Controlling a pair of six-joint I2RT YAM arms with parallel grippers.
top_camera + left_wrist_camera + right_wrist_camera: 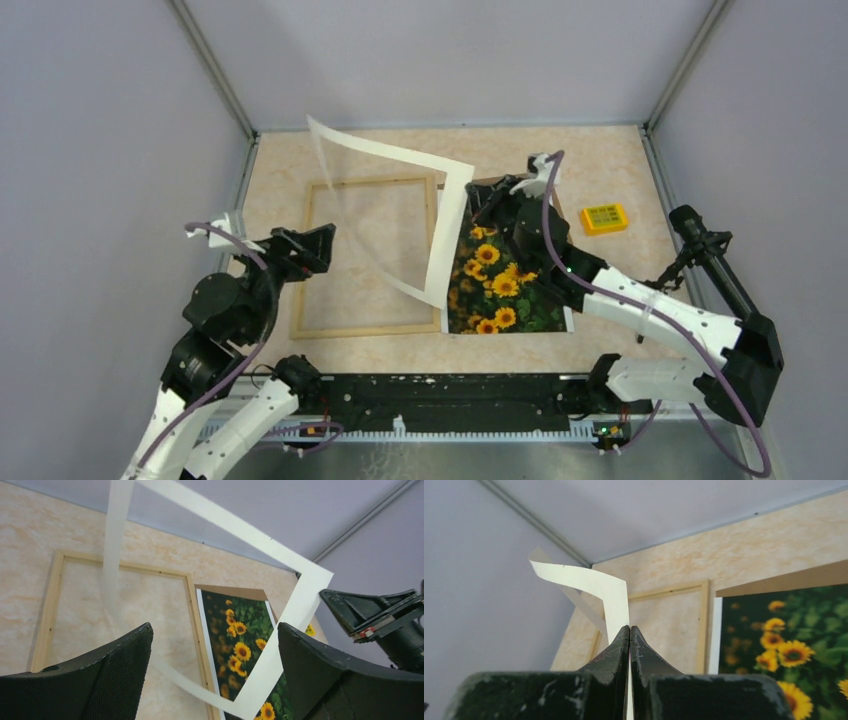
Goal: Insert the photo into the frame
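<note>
While our right gripper [629,635] is pinched shut on the white mat [452,235], held aloft, the photo [500,290] lies flat just right of the frame [360,328], long axis near-to-far, parallel w/ the frame's. Our left gripper [318,240] gapes wide, empty, over the frame's left rail: farther from the photo but free, so prob. the one to fetch it.
</note>
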